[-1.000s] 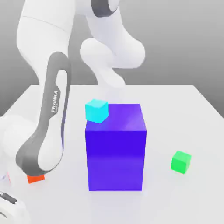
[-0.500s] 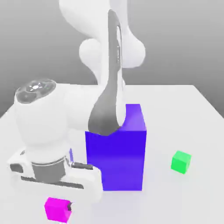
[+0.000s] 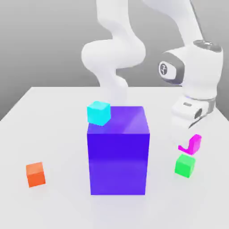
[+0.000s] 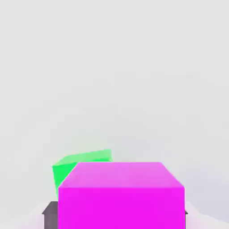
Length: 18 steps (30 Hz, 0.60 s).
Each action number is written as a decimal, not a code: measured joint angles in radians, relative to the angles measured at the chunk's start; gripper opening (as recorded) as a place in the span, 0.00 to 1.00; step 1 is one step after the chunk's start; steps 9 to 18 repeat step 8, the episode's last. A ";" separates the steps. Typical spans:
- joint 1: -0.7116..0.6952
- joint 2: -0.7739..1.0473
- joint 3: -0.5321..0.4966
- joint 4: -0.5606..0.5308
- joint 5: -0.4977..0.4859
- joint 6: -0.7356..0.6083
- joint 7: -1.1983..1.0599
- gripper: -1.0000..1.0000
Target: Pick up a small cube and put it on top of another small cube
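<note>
The small magenta cube (image 3: pixel 192 144) hangs in the air at the exterior view's right, partly covered by a white finger. My gripper (image 3: pixel 188 142) is shut on it. Just below stands the small green cube (image 3: pixel 184 165) on the white table, with a thin gap between the two. In the hand view the magenta cube (image 4: pixel 120 194) is large and close, and the green cube (image 4: pixel 80 162) peeks out from behind it, offset to one side.
A big blue-violet block (image 3: pixel 118 150) stands mid-table, close to the green cube on the exterior view's left. A cyan small cube (image 3: pixel 98 112) sits on its top corner. An orange small cube (image 3: pixel 35 174) lies far to the exterior view's left on the table (image 3: pixel 53 112).
The arm has swung from the exterior view's left to its right, carrying the magenta cube from the front left of the table to just above the green cube. The orange and cyan cubes are uncovered again.
</note>
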 joint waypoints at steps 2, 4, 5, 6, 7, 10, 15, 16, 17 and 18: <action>-0.004 0.063 0.001 -0.002 -0.042 0.064 0.028 0.00; 0.001 0.134 -0.015 0.000 -0.101 0.131 0.069 0.00; 0.008 0.171 -0.032 0.001 -0.133 0.165 0.093 0.00; 0.012 0.190 -0.040 0.002 -0.151 0.182 0.105 1.00; 0.012 0.190 -0.040 0.002 -0.151 0.182 0.105 1.00; 0.012 0.190 -0.040 0.002 -0.151 0.182 0.105 1.00; 0.012 0.190 -0.040 0.002 -0.151 0.182 0.105 1.00; 0.012 0.190 -0.040 0.002 -0.151 0.182 0.105 1.00; 0.012 0.190 -0.040 0.002 -0.151 0.182 0.105 1.00; 0.012 0.190 -0.040 0.002 -0.151 0.182 0.105 1.00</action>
